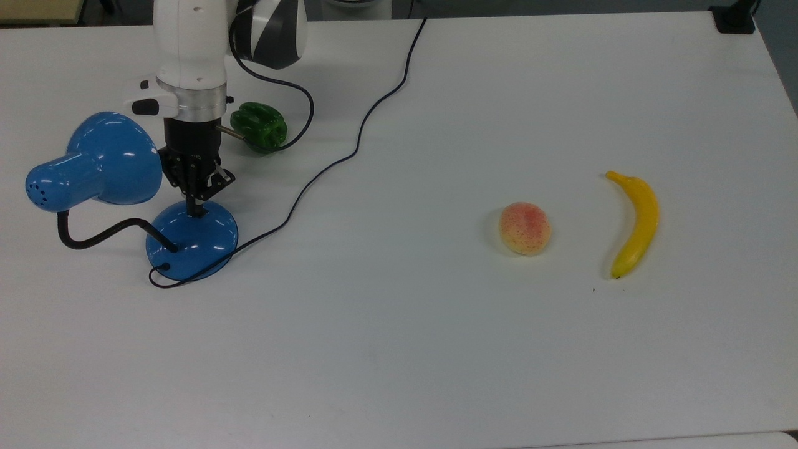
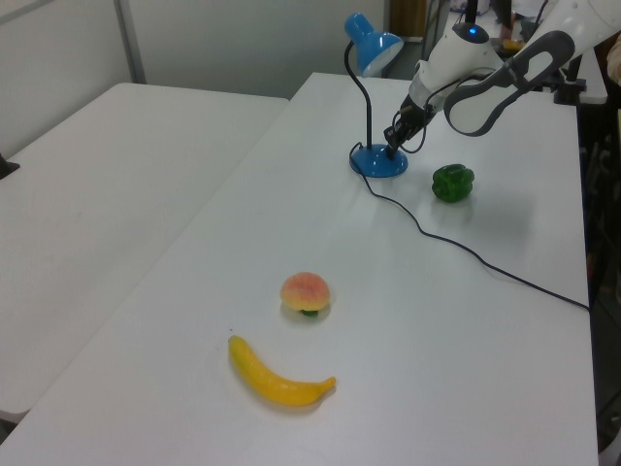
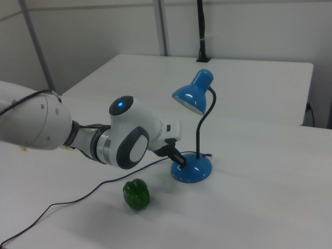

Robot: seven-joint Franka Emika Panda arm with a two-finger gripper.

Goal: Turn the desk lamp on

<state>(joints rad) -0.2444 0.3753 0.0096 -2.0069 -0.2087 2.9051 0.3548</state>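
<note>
The blue desk lamp stands at the top view's left, with its bell shade [image 1: 93, 159] pointing right. A black gooseneck [image 1: 100, 237] curves to the round domed base [image 1: 192, 240]. My gripper [image 1: 196, 209] points down with its fingers shut, and the tips touch the far edge of the base where a small black switch sits. In the left view the gripper [image 2: 393, 150] meets the base [image 2: 378, 162] under the shade [image 2: 372, 46]. The right view has the gripper [image 3: 180, 161] against the base [image 3: 192, 168]; no glow shows from the shade [image 3: 193, 96].
A green pepper [image 1: 259, 126] lies just behind the gripper. The lamp's black cord [image 1: 349, 149] runs from the base across the table to the back edge. A peach [image 1: 525, 227] and a banana [image 1: 633, 224] lie far to the top view's right.
</note>
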